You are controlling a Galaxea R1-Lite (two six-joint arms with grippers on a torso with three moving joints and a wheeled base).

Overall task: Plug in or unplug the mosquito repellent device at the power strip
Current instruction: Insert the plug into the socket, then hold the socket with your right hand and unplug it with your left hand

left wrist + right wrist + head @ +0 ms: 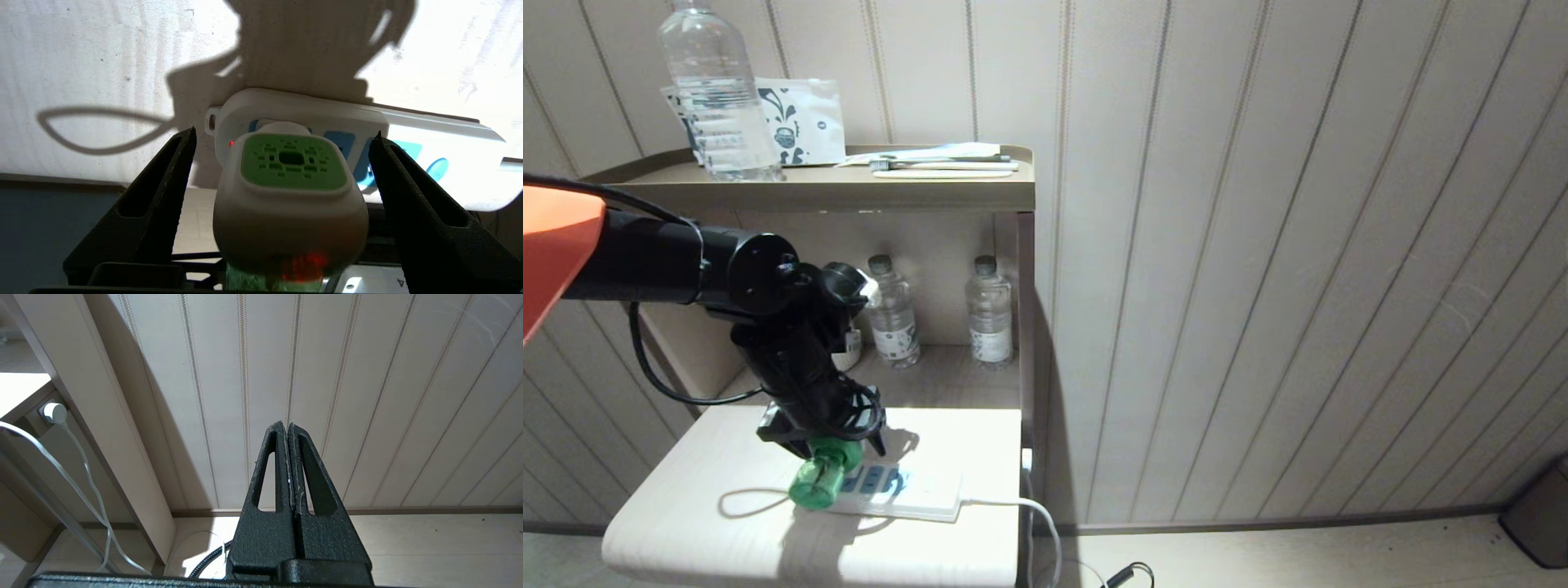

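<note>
Two black fingers (163, 196) of the left gripper (286, 139) stand wide apart on either side of the mosquito repellent device (290, 192) — neither one touches it, and nothing is held. Its white cap with the green square faces the wrist camera, and the device sits plugged into the end socket of the power strip (907, 490) on the pale low table (670, 506). Off to the side, the right gripper (288, 428) points at the panelled wall (367, 396) — fingers pressed together, empty.
</note>
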